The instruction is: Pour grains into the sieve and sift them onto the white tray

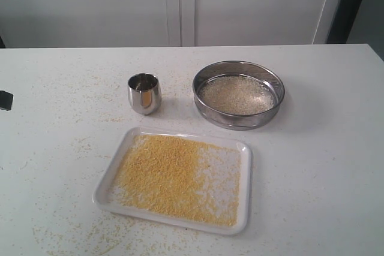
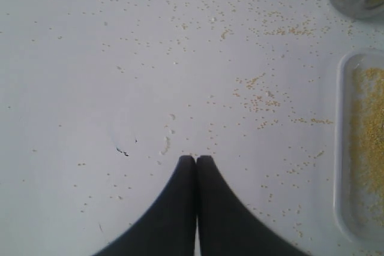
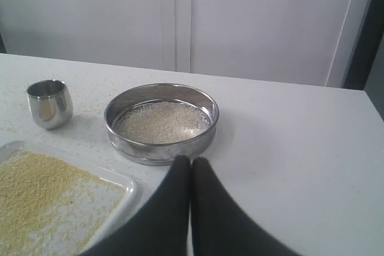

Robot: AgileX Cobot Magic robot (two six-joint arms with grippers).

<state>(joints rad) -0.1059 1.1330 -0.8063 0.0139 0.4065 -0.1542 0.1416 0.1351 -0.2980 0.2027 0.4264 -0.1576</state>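
Note:
The sieve stands on the table at the right, holding pale coarse grains; it shows in the right wrist view too. In front of it lies the white tray covered with yellow grains. The steel cup stands upright left of the sieve. My left gripper is shut and holds nothing, above bare table left of the tray's rim. My right gripper is shut and holds nothing, short of the sieve's near wall. Only a dark bit of the left arm reaches the exterior view.
Loose grains are scattered over the white table around the tray and cup. A white panelled wall runs behind the table's far edge. A dark gap is at the back right.

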